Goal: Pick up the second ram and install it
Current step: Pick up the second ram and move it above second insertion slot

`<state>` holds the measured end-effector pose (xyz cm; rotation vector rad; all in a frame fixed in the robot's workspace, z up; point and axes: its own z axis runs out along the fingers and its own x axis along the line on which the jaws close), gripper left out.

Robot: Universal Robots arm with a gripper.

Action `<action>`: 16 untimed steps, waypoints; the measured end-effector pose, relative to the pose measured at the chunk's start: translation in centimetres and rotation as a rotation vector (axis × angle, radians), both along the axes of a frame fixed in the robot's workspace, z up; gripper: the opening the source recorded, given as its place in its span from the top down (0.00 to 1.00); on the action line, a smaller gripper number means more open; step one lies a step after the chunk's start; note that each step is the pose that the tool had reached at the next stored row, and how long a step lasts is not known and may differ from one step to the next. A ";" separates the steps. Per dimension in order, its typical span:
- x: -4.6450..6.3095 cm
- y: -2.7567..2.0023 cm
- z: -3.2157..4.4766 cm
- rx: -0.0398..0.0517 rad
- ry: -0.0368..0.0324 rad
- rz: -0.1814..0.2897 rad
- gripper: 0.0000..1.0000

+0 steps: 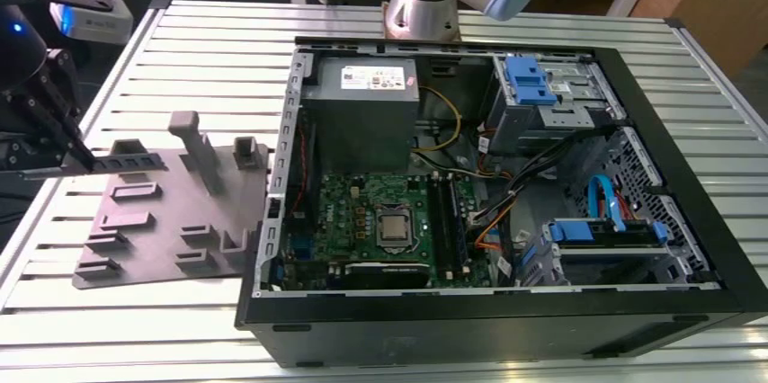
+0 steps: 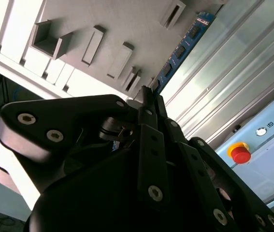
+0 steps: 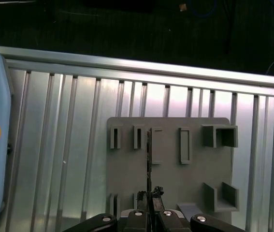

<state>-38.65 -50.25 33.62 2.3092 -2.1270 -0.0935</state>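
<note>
The black claw [image 2: 146, 93] pinches one end of the slim dark-blue ram strip [image 2: 181, 47], which extends edgewise among the posts of the flat grey plastic tray [image 3: 175, 183].

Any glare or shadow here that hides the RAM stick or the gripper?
Exterior view: the gripper is in shadow at the exterior view's left, so the second ram it grips reads dark against the grey tray. First wrist view: glare streaks the table slats; the ram is a dark edge-on line. Second wrist view: slats wash out white, the ram's blue is readable.
</note>
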 end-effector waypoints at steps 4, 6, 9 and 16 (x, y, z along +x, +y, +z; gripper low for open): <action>0.0 0.00 0.34 -0.0001 0.0001 0.000 0.89; 0.0 0.00 0.55 0.0000 0.0001 0.000 0.89; 0.0 0.00 0.95 0.0000 0.0001 0.000 0.89; 0.0 0.00 2.02 0.0025 0.0001 0.000 0.89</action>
